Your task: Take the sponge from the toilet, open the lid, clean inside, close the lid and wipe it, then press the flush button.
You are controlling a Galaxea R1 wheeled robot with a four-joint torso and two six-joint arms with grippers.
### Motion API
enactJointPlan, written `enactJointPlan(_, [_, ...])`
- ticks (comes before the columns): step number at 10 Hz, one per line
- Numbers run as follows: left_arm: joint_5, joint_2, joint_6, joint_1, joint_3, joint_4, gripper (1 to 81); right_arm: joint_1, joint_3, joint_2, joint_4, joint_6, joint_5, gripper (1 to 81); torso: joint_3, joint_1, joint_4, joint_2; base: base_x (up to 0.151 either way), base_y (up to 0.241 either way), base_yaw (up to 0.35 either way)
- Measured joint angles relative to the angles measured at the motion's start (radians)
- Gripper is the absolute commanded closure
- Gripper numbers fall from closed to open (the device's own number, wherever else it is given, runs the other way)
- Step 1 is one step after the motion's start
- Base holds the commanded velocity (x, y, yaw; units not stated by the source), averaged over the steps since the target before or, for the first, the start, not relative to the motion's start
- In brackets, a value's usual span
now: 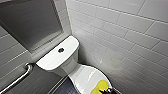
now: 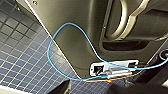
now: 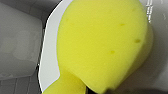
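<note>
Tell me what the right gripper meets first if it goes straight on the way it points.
Most likely the sponge, lying on the lid directly ahead of the right gripper. Depth is unclear; they may already touch.

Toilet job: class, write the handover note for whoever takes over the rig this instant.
Right claw: at the sponge, on the closed lid's front end; grip unclear.
Left claw: idle over the floor tiles; state unclear.
Done: cannot tell whether this is pickup or final wipe.
Left: at least pressing the flush button on the tank top.
</note>
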Motion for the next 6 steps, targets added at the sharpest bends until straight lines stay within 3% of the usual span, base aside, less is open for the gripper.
enactJointPlan(3, [-0.001, 0.002, 0.0, 0.0, 0.0, 0.0, 1.0, 0.001, 0.025, -0.018, -0.001, 0.0, -0.009, 81.1, 0.0, 0.0, 0.0, 0.0, 0.0, 0.0, 0.0])
enactJointPlan(6, [-0.008, 0.02, 0.001, -0.002, 0.0, 0.0, 1.0, 0.001, 0.16, -0.128, -0.005, -0.003, -0.047, 81.1, 0.0, 0.0, 0.0, 0.0, 0.0, 0.0, 0.0])
